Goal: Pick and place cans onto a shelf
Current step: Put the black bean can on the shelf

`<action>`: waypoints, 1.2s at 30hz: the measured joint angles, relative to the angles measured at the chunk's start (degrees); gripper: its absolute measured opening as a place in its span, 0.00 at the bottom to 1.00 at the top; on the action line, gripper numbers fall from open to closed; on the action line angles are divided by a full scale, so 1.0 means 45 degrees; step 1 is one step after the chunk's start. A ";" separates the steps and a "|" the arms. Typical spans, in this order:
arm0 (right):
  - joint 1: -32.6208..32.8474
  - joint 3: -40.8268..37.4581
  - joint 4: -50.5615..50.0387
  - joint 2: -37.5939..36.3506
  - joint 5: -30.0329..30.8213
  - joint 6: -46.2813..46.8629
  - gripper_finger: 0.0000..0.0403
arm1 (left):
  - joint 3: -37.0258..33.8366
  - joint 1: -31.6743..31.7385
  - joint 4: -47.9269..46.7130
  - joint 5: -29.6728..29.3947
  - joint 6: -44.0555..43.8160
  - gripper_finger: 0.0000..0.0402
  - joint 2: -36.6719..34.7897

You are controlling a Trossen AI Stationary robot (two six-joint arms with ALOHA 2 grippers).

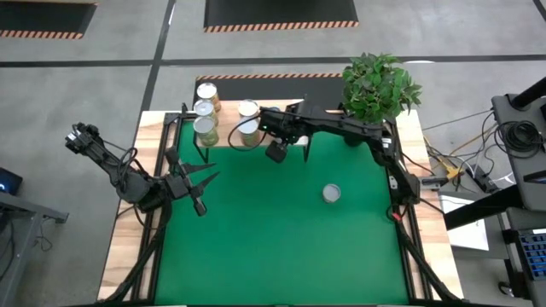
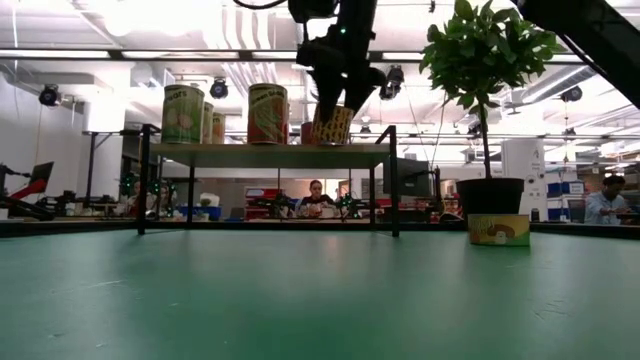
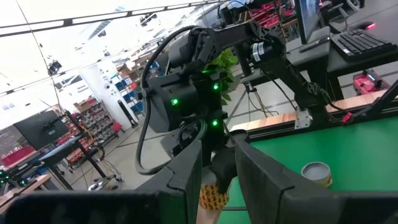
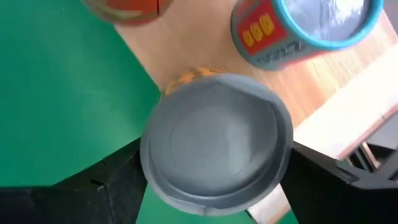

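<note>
The pale-wood shelf [image 1: 229,136] stands on thin black legs at the mat's far edge. Several cans stand on it [image 1: 205,109] [image 2: 182,113] [image 2: 268,113]. My right gripper [image 1: 256,130] is part open around a yellowish can [image 2: 333,125] at the shelf's near edge. Another can [image 1: 332,194] stands upright on the green mat and also shows in the low view [image 2: 498,229]. My left gripper [image 1: 198,189] is open and empty over the mat's left side. My right gripper is around the can's side wall just below its grey top [image 4: 217,146], one finger [image 4: 118,177] on each side. The fingers come from above, pointing down. The can is tilted [image 2: 333,125], its bottom at the board's level; I cannot tell whether it rests on the board.
A potted green plant [image 1: 380,85] in a black pot [image 2: 490,196] stands at the far right, beside the shelf. A blue-rimmed can [image 4: 311,25] stands close behind the yellowish one. The green mat [image 1: 281,247] lies bare toward the near edge.
</note>
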 joint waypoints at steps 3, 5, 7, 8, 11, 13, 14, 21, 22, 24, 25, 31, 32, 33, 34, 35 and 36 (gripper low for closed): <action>-0.0018 -0.0021 0.0224 0.0047 -0.0025 0.0003 0.78 | 0.0001 0.0000 0.0004 0.0000 0.0000 0.20 0.0000; -0.0042 -0.0030 0.0354 0.0049 -0.0034 0.0005 0.81 | 0.0000 0.0000 0.0004 0.0000 0.0000 0.20 0.0000; -0.0083 -0.0030 0.0371 0.0049 -0.0032 0.0024 0.83 | 0.0001 0.0005 0.0004 0.0000 0.0005 0.20 0.0000; -0.0107 -0.0030 0.0381 0.0044 -0.0033 0.0066 0.84 | 0.0000 0.0002 0.0004 0.0001 0.0005 0.20 0.0000; -0.0137 -0.0030 0.0512 0.0044 0.0086 0.0101 0.85 | 0.0000 0.0001 0.0004 0.0003 0.0005 0.20 0.0000; -0.0137 -0.0030 0.0591 0.0019 0.0491 0.0052 0.85 | 0.0000 0.0001 0.0001 0.0000 0.0005 0.20 0.0000; -0.0137 -0.0030 0.0643 -0.0004 0.0612 0.0009 0.85 | 0.0000 0.0003 0.0001 0.0003 0.0005 0.20 0.0000; -0.0078 -0.0022 0.0698 -0.0416 0.0626 0.0005 0.85 | 0.0000 0.0005 -0.0005 0.0004 0.0005 0.20 0.0000; -0.0047 0.0034 0.0654 -0.0485 0.0627 0.0005 0.84 | 0.0000 0.0000 -0.0005 0.0000 0.0006 0.20 0.0000; 0.0037 0.0135 0.0649 -0.0661 0.0620 0.0013 0.83 | 0.0000 0.0001 -0.0001 0.0004 0.0010 0.20 0.0000; 0.0072 0.0167 0.0652 -0.0782 0.0610 0.0015 0.83 | 0.0000 0.0005 -0.0001 0.0003 0.0010 0.20 0.0000; 0.0149 0.0174 -0.0340 -0.1419 0.0520 0.0318 0.76 | 0.0000 0.0004 -0.0010 0.0002 0.0009 0.20 0.0000; 0.0149 0.0174 -0.0648 -0.1439 0.0534 0.0444 0.74 | 0.0000 0.0004 -0.0014 0.0004 0.0010 0.20 0.0000; 0.0140 0.0169 -0.1009 -0.1452 0.0556 0.0601 0.71 | 0.0000 0.0001 -0.0015 0.0003 0.0010 0.20 0.0000; 0.0140 0.0148 -0.1315 -0.1452 0.0629 0.0663 0.67 | 0.0000 0.0003 -0.0012 0.0003 0.0010 0.20 0.0000; 0.0140 0.0091 -0.1482 -0.1452 0.0661 0.0682 0.63 | 0.0000 0.0003 -0.0010 0.0005 0.0005 0.20 0.0000; 0.0142 -0.0001 -0.1534 -0.1452 0.0660 0.0681 0.59 | 0.0000 0.0005 -0.0013 0.0003 0.0008 0.20 0.0000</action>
